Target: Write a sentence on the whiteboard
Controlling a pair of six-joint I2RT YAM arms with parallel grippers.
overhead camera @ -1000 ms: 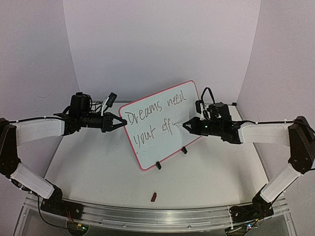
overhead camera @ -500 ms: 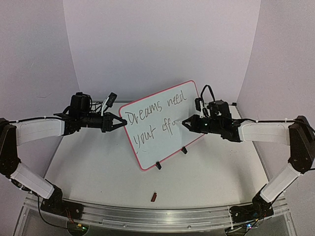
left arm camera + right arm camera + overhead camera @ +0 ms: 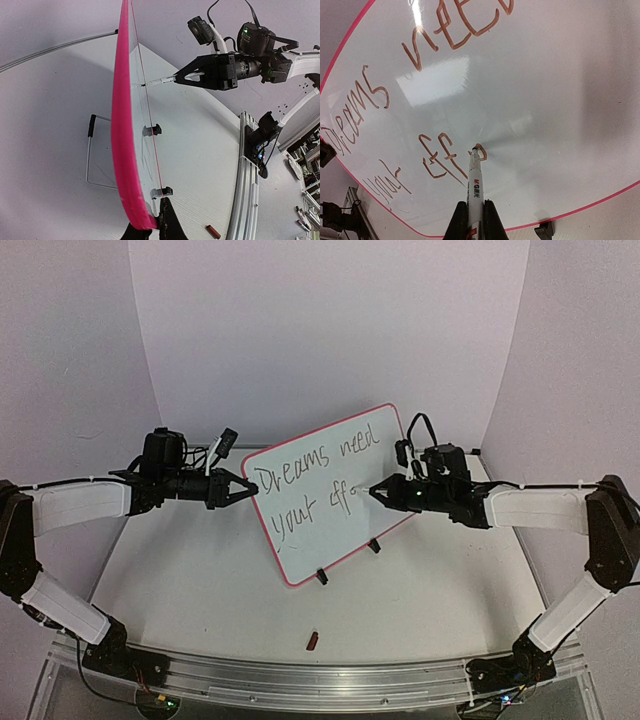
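Now; right tool (image 3: 474,204) clamps marker (image 3: 474,182); tip touching whiteboard (image 3: 545,100)

Both arms are stretching inward, forearms roughly level, claws pointing toward each other. The left claw (image 3: 246,490) is clamping the whiteboard (image 3: 335,535) edge; the right claw (image 3: 376,491) is pinching a marker (image 3: 474,182).

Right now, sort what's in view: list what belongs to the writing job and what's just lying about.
Job in hand: whiteboard, gripped at its edge by the left fingers; marker, tip on the board, held by the right fingers.
Lying about: small dark red cap, loose on the table.
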